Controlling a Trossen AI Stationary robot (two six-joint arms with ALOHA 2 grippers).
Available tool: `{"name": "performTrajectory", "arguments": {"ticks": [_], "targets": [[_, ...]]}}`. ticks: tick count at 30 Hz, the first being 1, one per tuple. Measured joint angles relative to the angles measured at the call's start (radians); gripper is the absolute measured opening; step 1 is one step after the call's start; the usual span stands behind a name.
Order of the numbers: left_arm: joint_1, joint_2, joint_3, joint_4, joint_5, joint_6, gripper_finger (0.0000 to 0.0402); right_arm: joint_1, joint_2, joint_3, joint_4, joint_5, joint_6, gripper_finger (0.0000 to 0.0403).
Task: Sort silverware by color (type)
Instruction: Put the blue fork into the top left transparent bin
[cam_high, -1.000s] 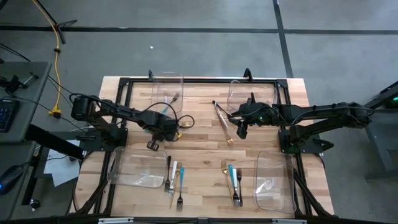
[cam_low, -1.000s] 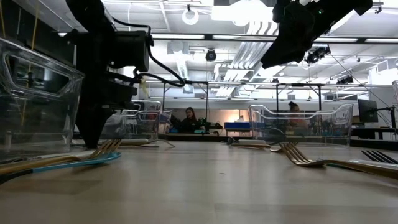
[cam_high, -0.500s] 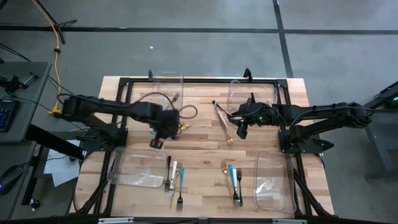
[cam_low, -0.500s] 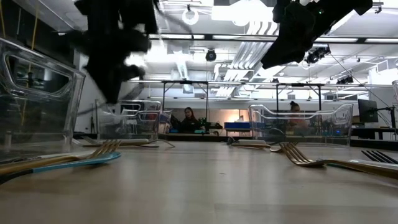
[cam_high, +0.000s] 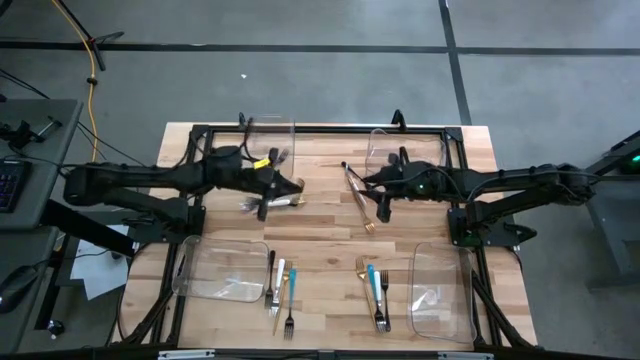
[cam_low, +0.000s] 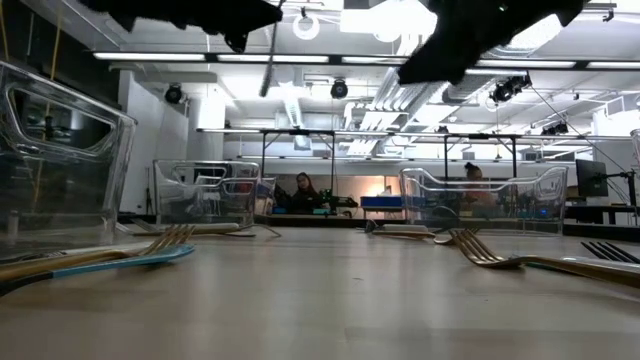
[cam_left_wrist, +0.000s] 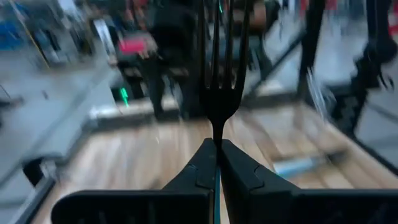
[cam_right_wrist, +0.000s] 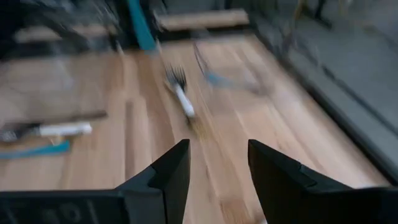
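My left gripper (cam_high: 292, 190) hangs level above the table's middle left, shut on a dark fork (cam_left_wrist: 220, 68) whose tines point up. My right gripper (cam_high: 383, 208) is open over the middle right, with nothing between its fingers (cam_right_wrist: 214, 168); it stands above a gold fork (cam_high: 360, 195) that lies flat on the wood. More silverware lies flat near the front edge: one group (cam_high: 279, 290) at the left and one (cam_high: 376, 295) at the right, with teal, white and gold handles. My left gripper pinches the fork at its neck (cam_left_wrist: 217, 134), just behind the tines, between its two fingertips. The fork stands upright across the fingers, tines up and clear of the table. The fingers hide the handle; only a thin teal strip shows in the slit between them.
Clear plastic bins stand at the far left (cam_high: 270, 140), far right (cam_high: 390, 145), near left (cam_high: 222, 270) and near right (cam_high: 443, 290). A black frame (cam_high: 320, 128) borders the table. Bare wood lies between the two front groups of silverware.
My left gripper has risen well above the table and moved toward the far and right edges, tipping from pointing down to level while staying shut. My right gripper has tipped a little closer to level and stayed open.
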Motion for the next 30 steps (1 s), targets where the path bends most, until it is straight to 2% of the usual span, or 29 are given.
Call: {"name": "performTrajectory", "arguments": {"ticks": [3,5,7,11,24,30], "targets": [[0.016,0.048,-0.073,0.228,-0.004,-0.055,0.0000,0.000,0.060,0.000,0.170,-0.046,-0.067,0.0157],[0.025,0.075,-0.094,0.319,-0.017,-0.091,0.0000,-0.001,0.107,0.001,0.268,-0.077,-0.096,0.0157],[0.026,0.097,-0.096,0.369,-0.046,-0.109,0.0000,-0.002,0.155,0.001,0.354,-0.103,-0.115,0.0157],[0.026,0.114,-0.092,0.371,-0.061,-0.110,0.0000,-0.002,0.211,0.001,0.461,-0.118,-0.140,0.0157],[0.029,0.112,-0.092,0.372,-0.073,-0.111,0.0000,-0.002,0.210,0.000,0.470,-0.120,-0.152,0.0157],[0.088,0.036,-0.090,0.266,-0.264,-0.104,0.0000,-0.002,0.166,-0.001,0.343,-0.037,-0.151,0.0157]]}}
